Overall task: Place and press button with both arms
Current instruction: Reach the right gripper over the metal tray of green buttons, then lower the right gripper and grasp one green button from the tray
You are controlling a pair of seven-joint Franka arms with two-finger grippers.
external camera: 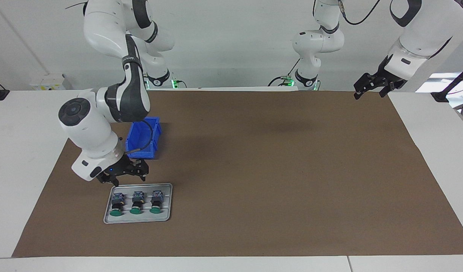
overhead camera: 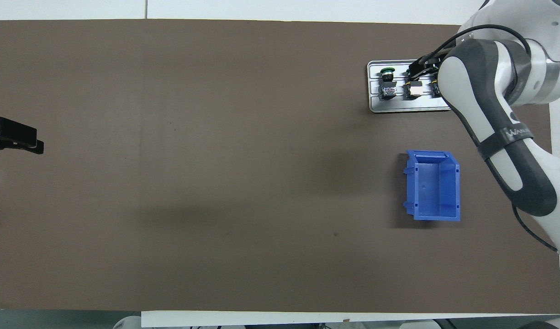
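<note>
facing cam: high, looks at robots | overhead cam: steep down, fwd | shared: whole brown mat (external camera: pixel 254 170)

Right arm (external camera: pixel 103 124) bent low, its tool (external camera: pixel 126 176) spread wide, left tool (external camera: pixel 372 86) raised, waiting.
</note>
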